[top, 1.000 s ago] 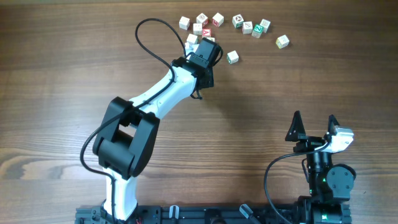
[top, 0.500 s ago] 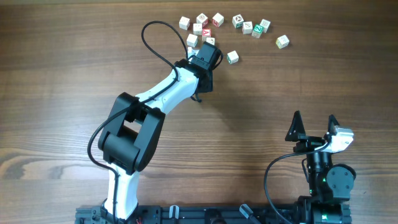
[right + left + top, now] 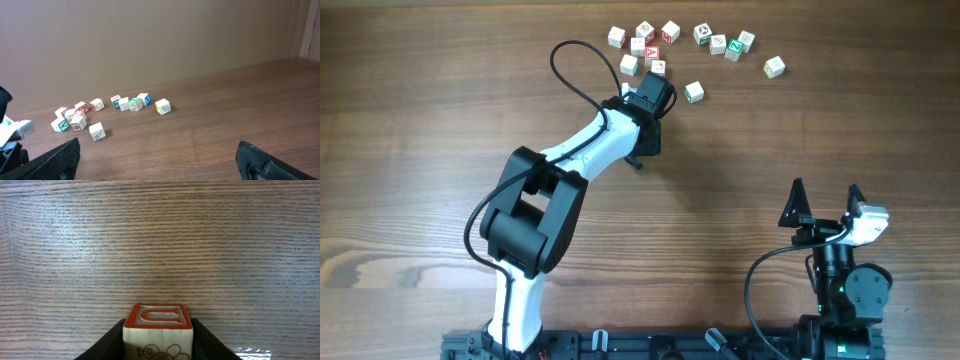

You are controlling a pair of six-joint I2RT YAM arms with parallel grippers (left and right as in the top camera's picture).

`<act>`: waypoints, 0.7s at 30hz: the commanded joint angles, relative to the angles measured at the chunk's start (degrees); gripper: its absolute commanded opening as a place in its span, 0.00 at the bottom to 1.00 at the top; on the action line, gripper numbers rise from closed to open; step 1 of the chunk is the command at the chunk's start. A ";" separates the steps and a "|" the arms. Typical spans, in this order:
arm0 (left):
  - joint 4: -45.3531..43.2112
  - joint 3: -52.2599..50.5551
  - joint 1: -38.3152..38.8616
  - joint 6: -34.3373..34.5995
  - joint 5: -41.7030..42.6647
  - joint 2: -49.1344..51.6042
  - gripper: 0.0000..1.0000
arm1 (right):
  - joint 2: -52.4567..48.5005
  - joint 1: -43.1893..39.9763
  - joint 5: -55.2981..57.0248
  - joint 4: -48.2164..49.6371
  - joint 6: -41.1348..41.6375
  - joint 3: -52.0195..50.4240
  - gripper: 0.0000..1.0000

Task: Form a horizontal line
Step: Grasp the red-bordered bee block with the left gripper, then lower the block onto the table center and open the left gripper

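Now setting down: my left end effector (image 3: 650,92) has pulled back a little from the loose cubes (image 3: 642,45) toward the bare worktop (image 3: 420,120); its fingers are opening around a red-lettered cube (image 3: 157,325), letter face up. I judge the pick done and the placing under way. The row (image 3: 725,44) lies at the far edge, right of the loose cubes, its pieces touching, one marked blue; from the right wrist it reads as a short, slightly crooked string (image 3: 134,104). My cube is being set down apart from it. My right end effector (image 3: 825,200) sits parked near the base, fingers wide apart, nothing between them. The worktop is brown wood grain, matte; behind it is a plain tan wall (image 3: 150,35).
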State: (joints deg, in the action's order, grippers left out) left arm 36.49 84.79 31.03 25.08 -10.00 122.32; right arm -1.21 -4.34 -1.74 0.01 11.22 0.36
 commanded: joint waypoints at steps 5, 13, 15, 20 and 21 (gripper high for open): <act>-0.24 -0.48 -0.17 -0.94 0.50 1.22 0.64 | 0.20 -0.13 -0.96 0.13 -0.68 -0.07 1.00; -1.07 -0.26 -0.17 -2.43 0.50 -3.87 0.97 | 0.20 -0.13 -0.96 0.13 -0.70 -0.07 1.00; -0.83 -0.24 -0.17 -2.43 0.48 -8.37 1.00 | 0.20 -0.13 -0.96 0.13 -0.68 -0.07 1.00; 5.66 -0.26 -0.68 -2.38 -4.26 -21.70 1.00 | 0.20 -0.13 -0.96 0.13 -0.70 -0.07 1.00; 9.42 -0.26 -1.51 -2.38 -4.70 -24.96 1.00 | 0.20 -0.13 -0.96 0.13 -0.70 -0.07 1.00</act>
State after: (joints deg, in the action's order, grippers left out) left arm 39.81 84.64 31.00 23.16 -11.29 104.27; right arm -1.21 -4.34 -1.74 0.01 11.20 0.36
